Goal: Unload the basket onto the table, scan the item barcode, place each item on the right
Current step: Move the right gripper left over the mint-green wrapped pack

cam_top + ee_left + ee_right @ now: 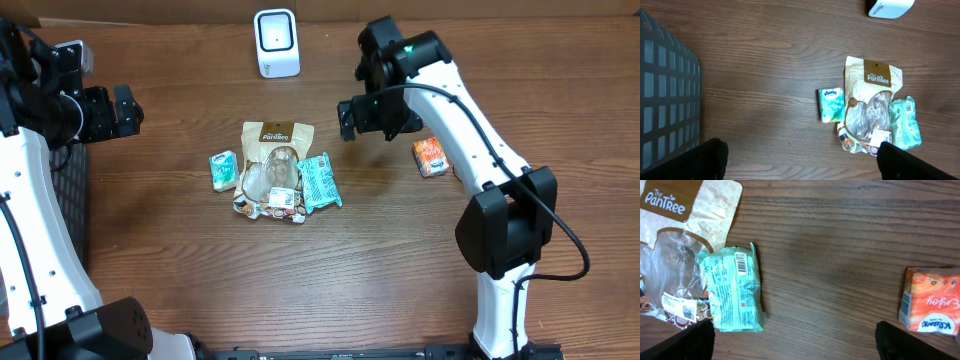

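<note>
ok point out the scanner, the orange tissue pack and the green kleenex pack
scanner (277, 40), overhead view, its front window
orange tissue pack (931, 299), right wrist view, middle of top face
green kleenex pack (831, 105), left wrist view, middle of top face

Cropped edges, unreadable print

Left wrist view: keeps only a lower corner of the white scanner (890, 7) at the top edge, only a slice of the dark mesh basket (667, 95) at the left, and only the blurred fingertips (710, 159) of the left end effector (805, 161) along the bottom. Right wrist view: cuts the PanTree pouch (687, 215) at top and left, clips the orange tissue pack (930, 300) at the right edge. Overhead: hides part of that basket under the left arm (22, 200), leaves the print on the pouch's lower end and on the green packet (320, 182) too small to read.
</note>
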Robot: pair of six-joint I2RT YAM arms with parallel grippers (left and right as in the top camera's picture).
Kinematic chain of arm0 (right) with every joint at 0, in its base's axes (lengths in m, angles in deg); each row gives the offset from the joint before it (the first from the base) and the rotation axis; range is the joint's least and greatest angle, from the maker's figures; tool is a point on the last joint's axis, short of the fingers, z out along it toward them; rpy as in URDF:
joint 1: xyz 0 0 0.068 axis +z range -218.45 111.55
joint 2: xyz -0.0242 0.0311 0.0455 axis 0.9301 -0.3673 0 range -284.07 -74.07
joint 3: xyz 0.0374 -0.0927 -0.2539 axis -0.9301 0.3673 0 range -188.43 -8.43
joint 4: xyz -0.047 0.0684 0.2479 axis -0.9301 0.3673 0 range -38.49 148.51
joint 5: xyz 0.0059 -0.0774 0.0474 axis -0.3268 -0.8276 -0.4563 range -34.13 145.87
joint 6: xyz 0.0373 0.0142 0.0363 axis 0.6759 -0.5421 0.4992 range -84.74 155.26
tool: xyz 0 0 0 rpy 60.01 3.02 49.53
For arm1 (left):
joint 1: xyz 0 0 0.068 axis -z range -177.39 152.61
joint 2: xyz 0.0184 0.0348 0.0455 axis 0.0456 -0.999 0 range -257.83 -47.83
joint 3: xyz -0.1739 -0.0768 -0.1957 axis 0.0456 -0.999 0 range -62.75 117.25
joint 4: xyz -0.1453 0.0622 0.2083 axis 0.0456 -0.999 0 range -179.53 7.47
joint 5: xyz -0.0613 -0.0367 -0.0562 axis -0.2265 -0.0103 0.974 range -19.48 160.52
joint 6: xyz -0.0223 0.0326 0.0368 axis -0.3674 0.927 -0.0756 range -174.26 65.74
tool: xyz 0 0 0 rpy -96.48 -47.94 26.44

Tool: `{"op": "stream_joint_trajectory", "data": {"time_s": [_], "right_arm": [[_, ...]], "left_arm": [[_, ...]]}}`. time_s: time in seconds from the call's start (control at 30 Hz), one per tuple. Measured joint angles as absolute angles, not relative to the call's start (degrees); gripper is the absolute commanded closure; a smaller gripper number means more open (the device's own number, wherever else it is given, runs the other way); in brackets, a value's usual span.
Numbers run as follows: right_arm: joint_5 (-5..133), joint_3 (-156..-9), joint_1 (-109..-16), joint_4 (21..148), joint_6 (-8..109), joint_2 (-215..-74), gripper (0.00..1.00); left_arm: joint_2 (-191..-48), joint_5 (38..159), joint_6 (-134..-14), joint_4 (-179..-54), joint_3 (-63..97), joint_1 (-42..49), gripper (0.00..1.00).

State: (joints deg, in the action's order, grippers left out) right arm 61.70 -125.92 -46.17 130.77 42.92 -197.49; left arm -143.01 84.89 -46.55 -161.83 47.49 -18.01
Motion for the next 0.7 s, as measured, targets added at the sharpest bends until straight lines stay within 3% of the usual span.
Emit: {"op": "stream_joint_trajectory", "data": {"time_s": [0.7], "right_arm": [[61.66,-128.13,-46.28,130.05,42.70,-197.38,0.00]], "left_arm": [[-143.01,84.89,-46.55,-161.83,47.49,-18.01,0.00]]}}
